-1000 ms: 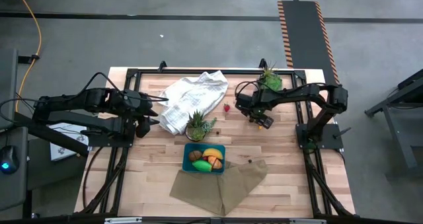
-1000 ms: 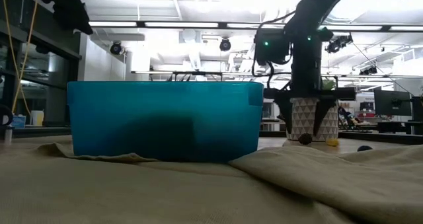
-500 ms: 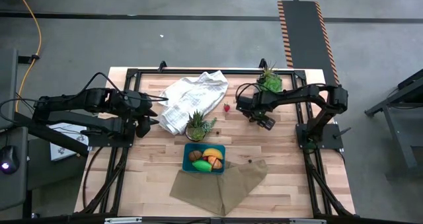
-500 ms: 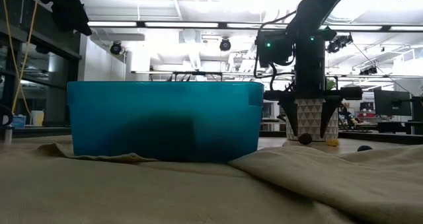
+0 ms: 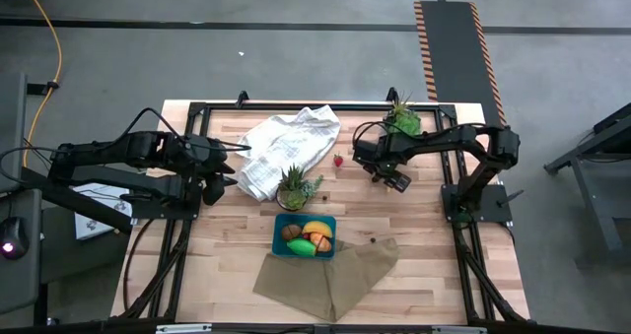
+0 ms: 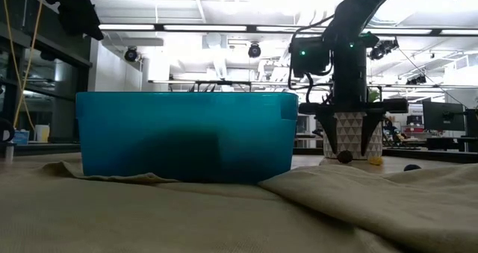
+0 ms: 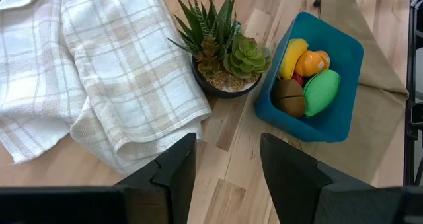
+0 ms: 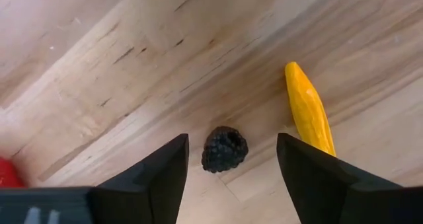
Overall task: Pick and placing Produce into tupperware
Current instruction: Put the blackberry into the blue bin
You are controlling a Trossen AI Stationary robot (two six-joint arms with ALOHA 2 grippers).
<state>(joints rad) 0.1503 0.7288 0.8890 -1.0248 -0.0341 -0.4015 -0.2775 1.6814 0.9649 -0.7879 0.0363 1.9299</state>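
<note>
Spanning most of the high view: wooden table [image 5: 227, 265], light planks, black frame round it.

- Tan cloth [image 5: 330, 275]: crumpled, near edge of table, its upper part under the container.
- White checked towel [image 5: 286, 145]: bunched, far-centre, btwn the two arms.
- Left arm: waits at table's left side, gripper [image 5: 235, 165] just off the towel's left edge. Fingers [image 7: 173, 168] parted w/ a gap, nothing btwn them.
- Right arm: reaches in from table's right, right gripper [image 5: 378, 172] pointing down over bare wood, right of the towel. Fingers [image 8: 155, 174] spread apart, empty; dark berry lies on the wood in the gap btwn them, not touching either.
- Teal-blue tupperware [image 5: 280, 238]: rectangular, rounded corners, centre of table, on the cloth, just below the near plant. Holds yellow banana [image 5: 316, 228], brown kiwi [image 5: 291, 232], green pepper [image 5: 303, 246], orange pieces [image 5: 320, 240].
- Potted succulent [image 5: 295, 187]: spiky green, just beside tupperware's far side, touching the towel's corner.
- 2nd potted plant [image 5: 402, 118]: far-right of table, patterned white pot in low view.
- Small yellow-orange produce piece [image 8: 308, 109]: slim, pointed, on wood just beside the berry.
- Dark berry [image 8: 225, 148]: blackberry-like, loose on table.
- Red berry [image 5: 338, 160]: btwn towel and right gripper, loose on wood.
- Tiny dark item [image 5: 372, 240]: on wood by cloth's right edge; kind unclear.
</note>
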